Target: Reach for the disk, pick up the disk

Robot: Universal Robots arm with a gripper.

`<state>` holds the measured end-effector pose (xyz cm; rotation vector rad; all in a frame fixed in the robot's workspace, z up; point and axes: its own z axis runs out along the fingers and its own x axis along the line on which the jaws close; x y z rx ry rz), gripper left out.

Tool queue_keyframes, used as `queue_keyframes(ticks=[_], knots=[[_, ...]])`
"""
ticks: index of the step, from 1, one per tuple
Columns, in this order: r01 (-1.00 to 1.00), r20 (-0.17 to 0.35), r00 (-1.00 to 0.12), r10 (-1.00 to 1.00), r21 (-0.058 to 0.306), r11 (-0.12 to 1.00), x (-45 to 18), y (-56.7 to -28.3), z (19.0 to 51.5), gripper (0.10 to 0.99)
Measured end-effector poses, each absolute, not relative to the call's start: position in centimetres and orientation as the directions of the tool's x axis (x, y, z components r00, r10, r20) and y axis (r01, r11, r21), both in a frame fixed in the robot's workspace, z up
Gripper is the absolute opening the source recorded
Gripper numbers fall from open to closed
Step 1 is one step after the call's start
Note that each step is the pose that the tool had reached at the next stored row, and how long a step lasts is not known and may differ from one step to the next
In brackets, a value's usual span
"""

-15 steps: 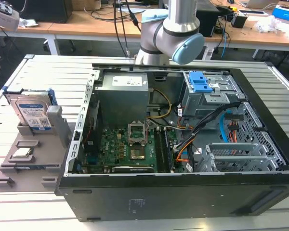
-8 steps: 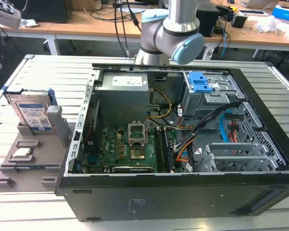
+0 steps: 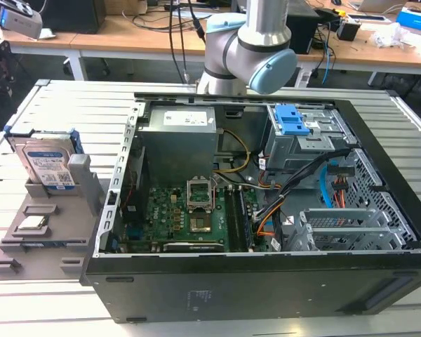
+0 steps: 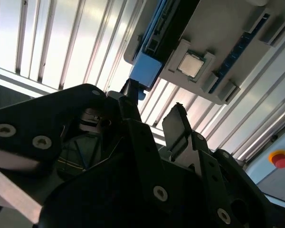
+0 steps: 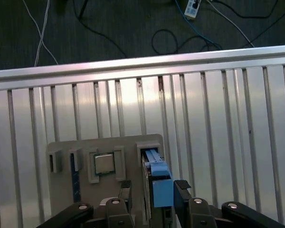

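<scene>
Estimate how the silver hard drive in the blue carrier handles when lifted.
Likely rigid: the silver metal hard drive in a blue plastic carrier is a flat slab, probably heavy for its size. It stands on edge in a grey plastic holder, so a sideways push could tip or jam it. Smooth faces may slip.

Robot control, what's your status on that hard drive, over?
Tool open, over the disk, no grip. Disk upright in grey holder slot. Chip beside it, apart.
</scene>
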<state>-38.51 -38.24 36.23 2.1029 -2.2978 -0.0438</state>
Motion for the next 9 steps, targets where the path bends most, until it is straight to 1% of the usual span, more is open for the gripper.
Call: queue_keyframes(ticks=[9], knots=[[-0.996, 0.001, -0.079, -0.997, 0.039, 0.079, -38.26, -38.21, 36.05, 0.482]])
